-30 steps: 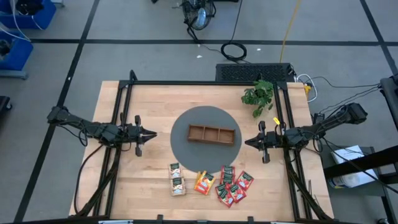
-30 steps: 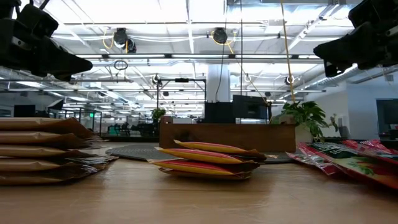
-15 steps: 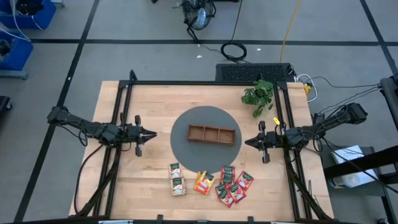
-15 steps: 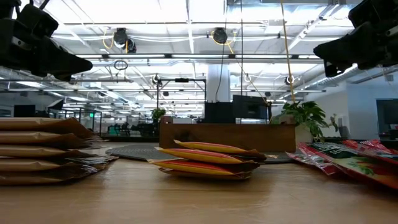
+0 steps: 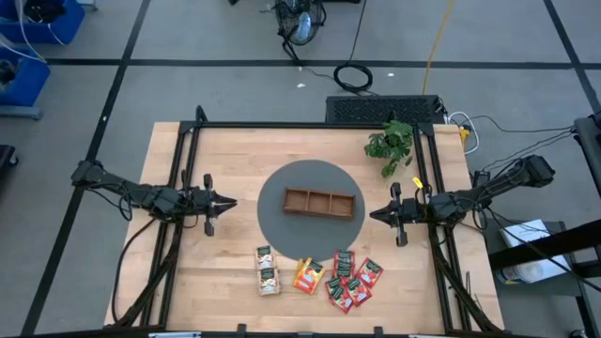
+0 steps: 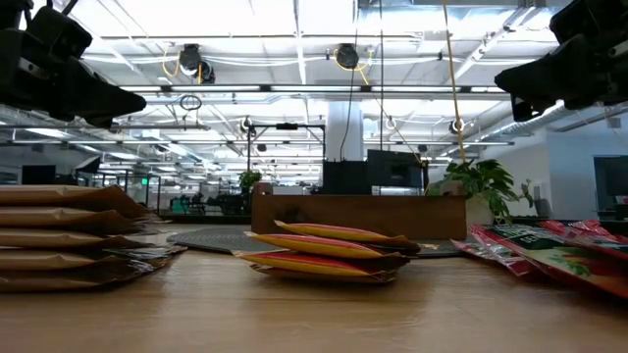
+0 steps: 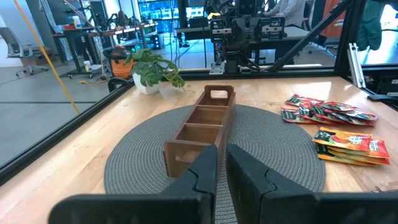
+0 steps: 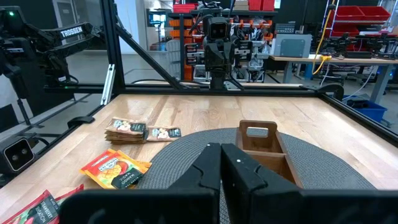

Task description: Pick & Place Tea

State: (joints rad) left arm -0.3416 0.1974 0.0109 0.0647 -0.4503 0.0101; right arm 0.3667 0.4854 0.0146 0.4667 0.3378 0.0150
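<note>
Tea sachets lie along counter near edge, nothing held. Left hand & right hand both shut, empty, flanking tray. Red pile judged nearer right hand.

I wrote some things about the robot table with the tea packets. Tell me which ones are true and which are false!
1. The wooden tray sits on the round grey mat. True.
2. The tray already has tea in it. False: all three compartments are empty.
3. The red sachets lie near the table's front edge, beside the orange-yellow sachets. True.
4. The left gripper holds a cream sachet. False: it holds nothing and hangs left of the mat; the cream sachets lie stacked on the table.
5. The potted plant stands inside the tray. False: it stands on the table near the back right corner.
6. The right gripper is shut and empty. True.
</note>
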